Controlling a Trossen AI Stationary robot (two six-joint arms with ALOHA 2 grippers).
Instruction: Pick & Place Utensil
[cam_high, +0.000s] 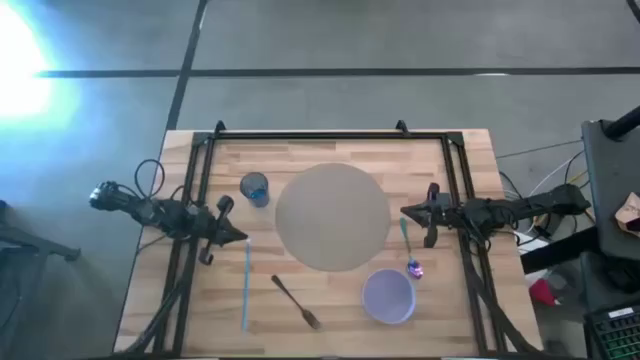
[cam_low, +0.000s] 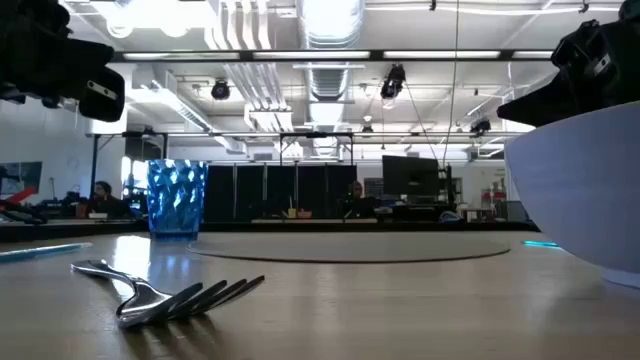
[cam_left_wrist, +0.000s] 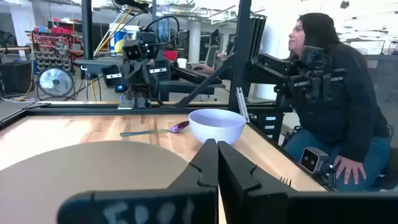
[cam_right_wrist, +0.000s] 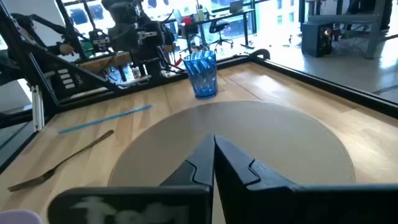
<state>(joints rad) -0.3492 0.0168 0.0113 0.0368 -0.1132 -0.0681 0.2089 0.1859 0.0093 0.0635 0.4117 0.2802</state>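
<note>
Both pairs of jaws are closed and empty, fingers pressed tip to tip. The left gripper (cam_high: 243, 238) hovers at the 9 o'clock edge of the round beige placemat (cam_high: 332, 216); the right gripper (cam_high: 404, 211) hovers at its 3 o'clock edge, the two facing each other across it.

The metal fork (cam_high: 296, 301) lies on the wooden table (cam_high: 330, 310) at about 5 o'clock from the left jaws, well apart from them, tines toward the near edge. A spoon (cam_high: 408, 250) with a teal handle and purple bowl lies just beside the right jaws, at their 6 o'clock, its bowl end near a pale lavender bowl (cam_high: 388, 297). A blue straw (cam_high: 246, 285) lies lengthwise directly below the left jaws, at 6 o'clock. A blue faceted cup (cam_high: 254, 189) stands at about 10 o'clock from the placemat.

The low view shows the fork's tines curving up off the wood, which the high view cannot. The left wrist view alone shows a person (cam_left_wrist: 336, 106) in dark clothing seated beyond the table, a hand (cam_left_wrist: 351, 169) resting low. The right wrist view shows the cup, straw and fork together.
</note>
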